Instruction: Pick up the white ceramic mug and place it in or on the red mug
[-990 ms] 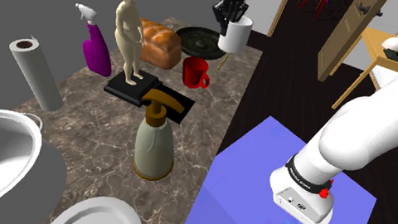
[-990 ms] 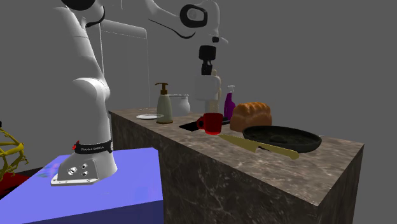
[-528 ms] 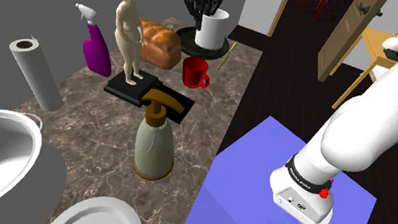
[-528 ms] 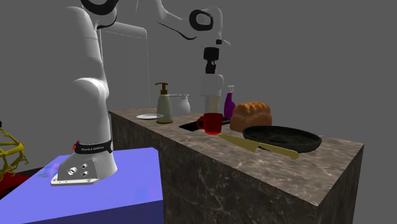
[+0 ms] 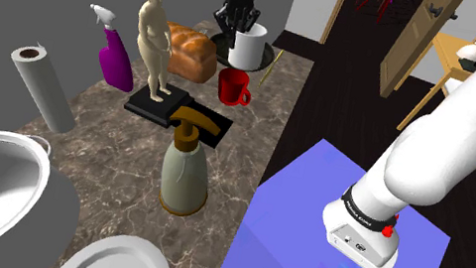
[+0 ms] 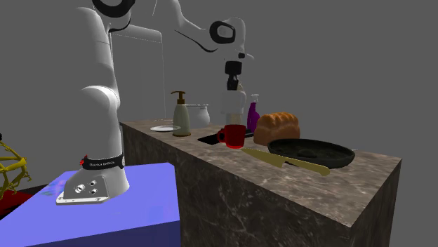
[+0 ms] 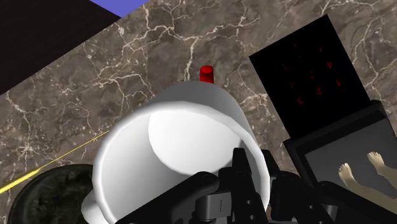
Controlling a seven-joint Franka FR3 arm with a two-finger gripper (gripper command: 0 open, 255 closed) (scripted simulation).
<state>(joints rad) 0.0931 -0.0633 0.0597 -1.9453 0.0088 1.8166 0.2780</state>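
Marble counter (image 5: 112, 151): the long edge faces the blue stand (image 5: 313, 212), and bare marble runs along that edge beside the red mug (image 5: 232, 87). Pan (image 6: 312, 152), bread (image 5: 190, 51) and figurine (image 5: 154, 38) crowd its other sides. White mug (image 5: 249, 45) hangs directly over the red mug, which is nearly hidden in the wrist view. Gripper (image 5: 237, 27): fingers narrow, pinching the white mug's wall at the rim.

Brown white-veined counter (image 5: 95, 133); white mug (image 5: 249, 46); red mug (image 5: 233, 87); pan (image 6: 312, 152) seemingly dark.
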